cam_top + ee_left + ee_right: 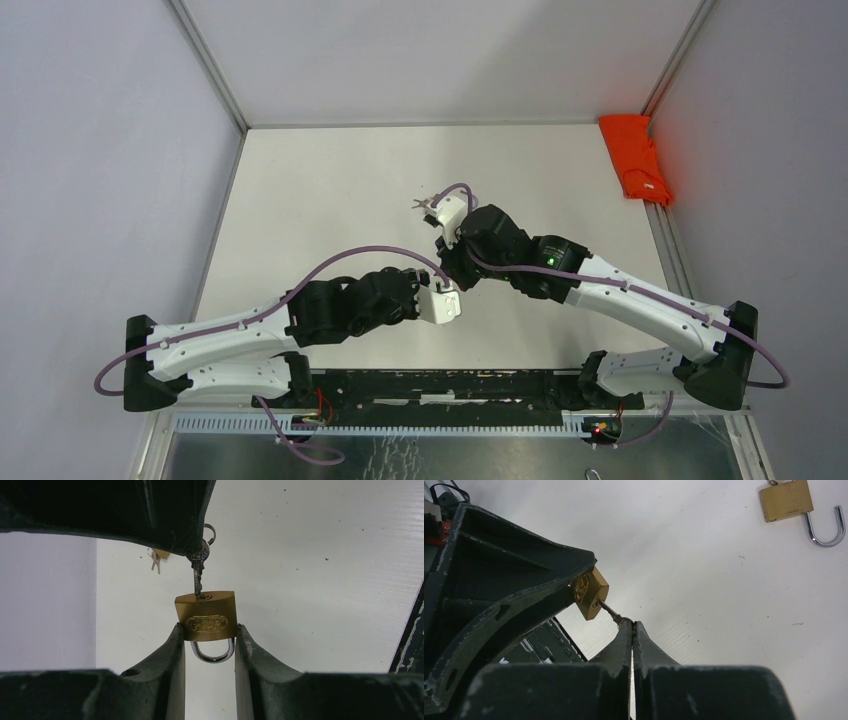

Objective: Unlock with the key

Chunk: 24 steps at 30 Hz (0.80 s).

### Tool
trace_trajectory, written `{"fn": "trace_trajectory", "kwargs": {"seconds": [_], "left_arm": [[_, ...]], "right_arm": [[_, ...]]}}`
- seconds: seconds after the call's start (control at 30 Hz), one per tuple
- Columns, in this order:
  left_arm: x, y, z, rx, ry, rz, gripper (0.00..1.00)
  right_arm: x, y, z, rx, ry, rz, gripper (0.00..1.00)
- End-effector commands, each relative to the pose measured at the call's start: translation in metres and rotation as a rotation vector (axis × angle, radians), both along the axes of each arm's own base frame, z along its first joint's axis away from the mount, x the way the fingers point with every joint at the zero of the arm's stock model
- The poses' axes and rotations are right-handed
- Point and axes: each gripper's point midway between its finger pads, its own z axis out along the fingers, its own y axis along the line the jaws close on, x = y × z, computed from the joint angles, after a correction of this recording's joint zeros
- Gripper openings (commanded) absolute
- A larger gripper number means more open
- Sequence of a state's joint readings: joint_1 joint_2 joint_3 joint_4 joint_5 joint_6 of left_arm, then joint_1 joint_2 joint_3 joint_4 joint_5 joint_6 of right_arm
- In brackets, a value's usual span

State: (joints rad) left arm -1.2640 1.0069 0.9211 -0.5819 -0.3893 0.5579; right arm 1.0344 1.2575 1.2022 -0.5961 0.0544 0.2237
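The left end effector (210, 630) clamps the brass padlock (206, 611) by its body above the middle of the counter (330, 200). The right end effector (632, 626), closed, pinches the key (610, 611), its blade in the keyhole.

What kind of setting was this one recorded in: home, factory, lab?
Probably a lab robot cell: a white table boxed in by plain panel walls on aluminium posts, with robot arms bolted at its edge, working a padlock and key.
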Motion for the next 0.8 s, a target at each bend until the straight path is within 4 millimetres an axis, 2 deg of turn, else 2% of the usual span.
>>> {"fn": "trace_trajectory", "kwargs": {"seconds": [0.0,0.5,0.77], "left_arm": [[0.001,-0.009,0.025,-0.108,0.005,0.017,0.02],[0.000,-0.010,0.025,-0.110,0.011,0.015,0.02],[-0.001,-0.008,0.025,-0.108,0.020,0.016,0.02]], "right_arm": [[0.003,0.000,0.014,0.036,-0.033,-0.021,0.00],[-0.009,0.004,0.010,0.018,-0.034,0.026,0.00],[-0.005,0.000,0.005,-0.014,-0.056,0.006,0.00]]}}
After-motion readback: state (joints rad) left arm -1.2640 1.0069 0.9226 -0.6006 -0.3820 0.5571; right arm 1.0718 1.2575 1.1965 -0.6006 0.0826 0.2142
